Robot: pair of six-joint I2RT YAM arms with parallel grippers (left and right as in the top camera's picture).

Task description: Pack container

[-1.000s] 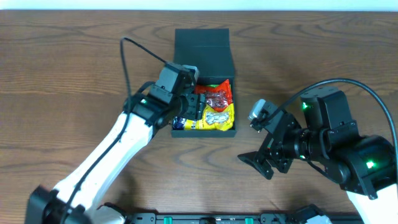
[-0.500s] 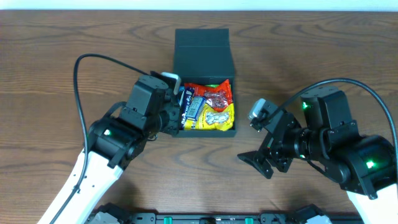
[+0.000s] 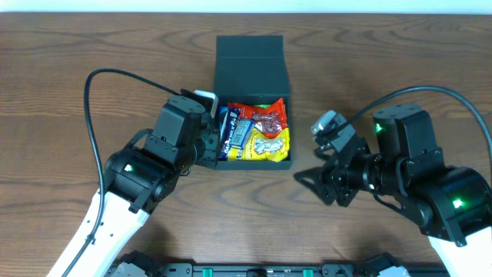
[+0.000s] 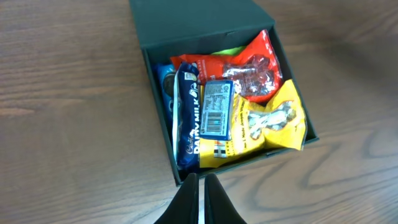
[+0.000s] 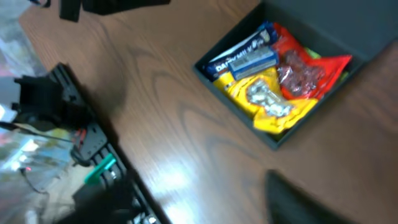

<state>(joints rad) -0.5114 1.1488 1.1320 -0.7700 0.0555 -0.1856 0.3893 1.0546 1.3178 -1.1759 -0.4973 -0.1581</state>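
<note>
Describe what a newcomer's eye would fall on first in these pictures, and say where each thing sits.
The bright snacks stand out first: a yellow packet, a red packet and a blue chocolate bar fill the open dark container at the table's middle. Next, the left gripper hangs by the box's front left corner, the right gripper apart to its right.

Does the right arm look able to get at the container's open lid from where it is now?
Probably yes. The lid is bare, the right tool hangs over the table beside the container, and the left tool sits at the opposite side, out of that path.
</note>
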